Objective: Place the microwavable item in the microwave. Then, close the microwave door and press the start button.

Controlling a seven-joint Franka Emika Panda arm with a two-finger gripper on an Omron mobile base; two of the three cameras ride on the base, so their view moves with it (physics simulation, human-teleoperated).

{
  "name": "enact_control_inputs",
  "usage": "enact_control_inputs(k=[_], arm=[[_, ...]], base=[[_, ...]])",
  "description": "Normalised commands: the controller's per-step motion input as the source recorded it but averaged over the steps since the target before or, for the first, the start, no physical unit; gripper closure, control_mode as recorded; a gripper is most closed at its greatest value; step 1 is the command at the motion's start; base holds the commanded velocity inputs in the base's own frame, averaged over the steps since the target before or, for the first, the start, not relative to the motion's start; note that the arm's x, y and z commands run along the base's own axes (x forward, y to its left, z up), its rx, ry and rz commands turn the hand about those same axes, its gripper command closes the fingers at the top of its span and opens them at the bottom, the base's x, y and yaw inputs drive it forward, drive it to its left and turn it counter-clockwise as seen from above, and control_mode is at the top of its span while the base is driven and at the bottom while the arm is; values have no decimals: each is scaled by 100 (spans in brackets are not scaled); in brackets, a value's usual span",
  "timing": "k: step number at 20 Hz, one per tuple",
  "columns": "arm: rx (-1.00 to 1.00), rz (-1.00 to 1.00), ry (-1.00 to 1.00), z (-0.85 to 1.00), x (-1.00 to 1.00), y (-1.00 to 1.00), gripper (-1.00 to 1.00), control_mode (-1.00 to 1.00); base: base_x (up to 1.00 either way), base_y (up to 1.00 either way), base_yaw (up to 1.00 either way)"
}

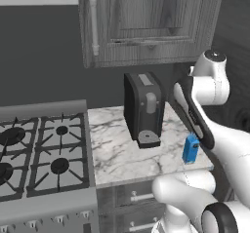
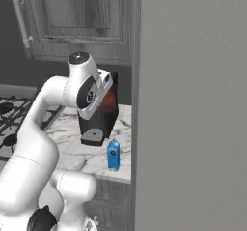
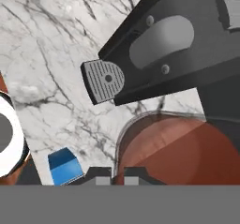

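Right by our hand [image 3: 112,175] we see the reddish-brown cup [image 3: 176,150], pinched tight at its rim by our two fingers and held up in the air. Below it, the blue bottle [image 2: 113,154] stands on the marble counter [image 1: 114,151]. Farther back sits the black coffee machine [image 1: 144,108].

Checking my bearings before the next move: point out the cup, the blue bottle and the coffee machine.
cup [image 3: 173,148], hand view, on its reddish-brown side.
blue bottle [image 2: 113,155], right base view, on its front face.
coffee machine [image 1: 144,107], left base view, on its dark front.
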Motion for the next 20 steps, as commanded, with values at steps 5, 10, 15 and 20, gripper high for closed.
enact_control_inputs(k=[5,10,15,20], arm=[[0,0,5,69,-98,53,100,-100],[0,0,11,15,-71,61,100,-100],[0,2,9,-21,-28,42,100,-100],[0,3,3,-14,-5,25,100,-100]], base=[[0,0,0],[0,0,0],[0,0,0],[0,0,0]])
